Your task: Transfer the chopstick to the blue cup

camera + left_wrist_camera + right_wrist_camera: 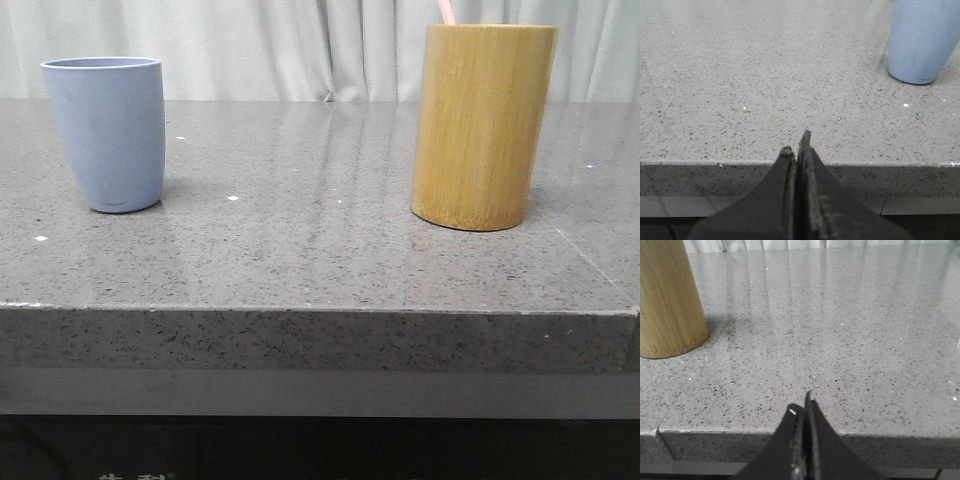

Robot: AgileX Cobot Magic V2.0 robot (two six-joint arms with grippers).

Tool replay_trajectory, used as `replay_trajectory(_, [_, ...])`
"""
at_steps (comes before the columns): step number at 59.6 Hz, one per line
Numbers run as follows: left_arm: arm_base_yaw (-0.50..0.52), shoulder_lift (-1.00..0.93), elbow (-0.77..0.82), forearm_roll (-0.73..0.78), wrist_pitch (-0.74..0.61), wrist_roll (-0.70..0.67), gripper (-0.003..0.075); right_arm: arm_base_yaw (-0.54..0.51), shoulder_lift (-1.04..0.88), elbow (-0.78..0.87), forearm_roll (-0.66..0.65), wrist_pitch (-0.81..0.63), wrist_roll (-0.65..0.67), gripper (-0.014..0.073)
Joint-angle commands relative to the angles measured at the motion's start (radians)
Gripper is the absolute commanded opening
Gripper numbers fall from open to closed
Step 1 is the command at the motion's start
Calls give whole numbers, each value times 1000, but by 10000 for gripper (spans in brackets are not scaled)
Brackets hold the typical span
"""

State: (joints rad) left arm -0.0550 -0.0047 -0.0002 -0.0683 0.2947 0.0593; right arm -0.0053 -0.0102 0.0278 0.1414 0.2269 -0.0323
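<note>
The thin pale pink chopstick stands inside the tall yellow-brown bamboo cylinder, well apart from the empty matte grey-blue cup on the speckled grey stone table, while the left pincer and the right pincer wait pressed together, holding nothing, at the table's near edge, seemingly parked before any reach.

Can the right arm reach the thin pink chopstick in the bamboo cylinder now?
Probably yes: the pale pink chopstick sticks up above the yellow-brown bamboo cylinder, with nothing around it. The right gripper is shut and must open first.
</note>
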Motion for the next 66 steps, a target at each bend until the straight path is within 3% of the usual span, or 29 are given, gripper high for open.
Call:
replay_trajectory(1, [4,-25,10,-10,-85,-8,-19,-4,-21,-5,-6,-74,-7,-77])
replay_trajectory(47, [4,-25,10,-10,-85,-8,-19,-4,-21,-5,-6,-74,-7,-77])
replay_trajectory(57, [4,-25,10,112,-115,8,-19,-4,-21,-5,-6,-74,-7,-77])
replay_trajectory(66, [4,-25,10,121,-139,8,-19,-4,-21,-5,-6,-74,-7,-77])
